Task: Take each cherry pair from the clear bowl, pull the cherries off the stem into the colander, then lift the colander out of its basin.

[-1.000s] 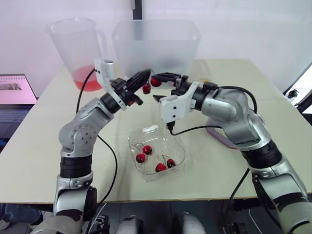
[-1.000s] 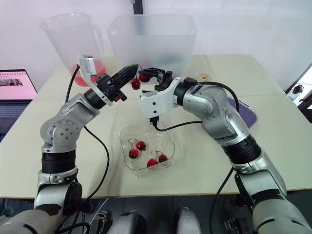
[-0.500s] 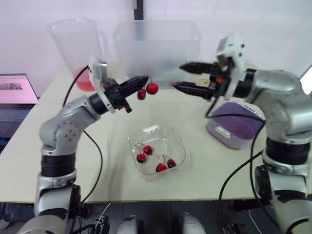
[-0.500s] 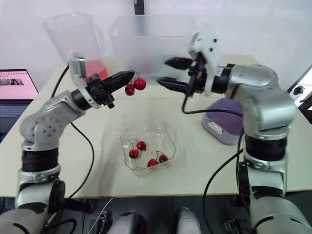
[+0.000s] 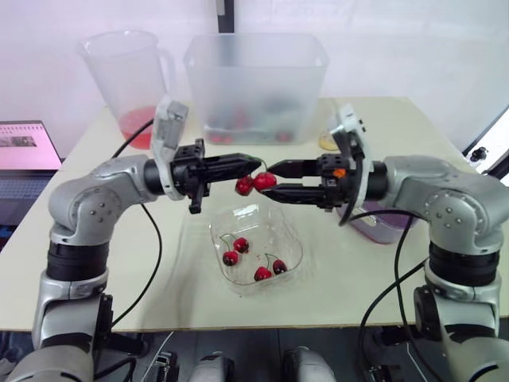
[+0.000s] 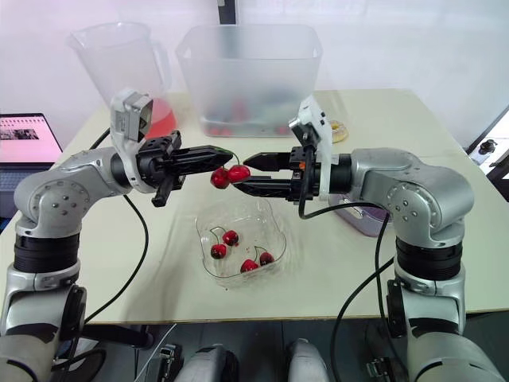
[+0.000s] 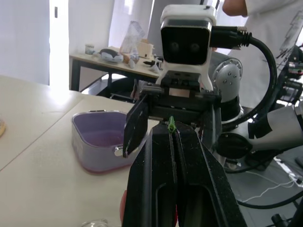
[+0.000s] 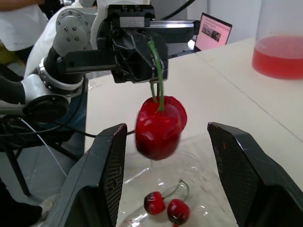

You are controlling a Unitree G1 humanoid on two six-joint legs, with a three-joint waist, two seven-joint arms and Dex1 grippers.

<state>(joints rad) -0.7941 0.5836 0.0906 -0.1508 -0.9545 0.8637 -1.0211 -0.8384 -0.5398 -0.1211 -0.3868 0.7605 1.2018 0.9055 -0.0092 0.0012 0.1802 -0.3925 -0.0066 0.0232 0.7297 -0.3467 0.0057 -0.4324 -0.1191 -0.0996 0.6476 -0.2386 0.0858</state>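
My left gripper point(image 5: 253, 162) is shut on the green stem point(image 7: 171, 125) of a red cherry pair point(image 5: 254, 183), which hangs above the clear bowl point(image 5: 216, 231). My right gripper point(image 5: 275, 180) faces it from the right, open, one finger point(image 8: 106, 175) on each side of the cherries point(image 8: 160, 125) without touching them. Several more cherries point(image 6: 231, 247) lie in the bowl. Behind stands the frosted basin point(image 5: 256, 79); red cherries point(image 5: 238, 137) show dimly through its wall, and the colander inside cannot be made out.
A pitcher point(image 5: 127, 79) with red liquid stands at the back left. A purple tub point(image 6: 362, 223) sits under my right forearm. A laptop point(image 5: 24, 159) lies off the table's left edge. A person in white point(image 7: 255, 14) stands on my side of the table.
Both grippers have come away from the basin towards the bowl. The right gripper swung out to the right, then back in, open around the cherries that the left still holds.
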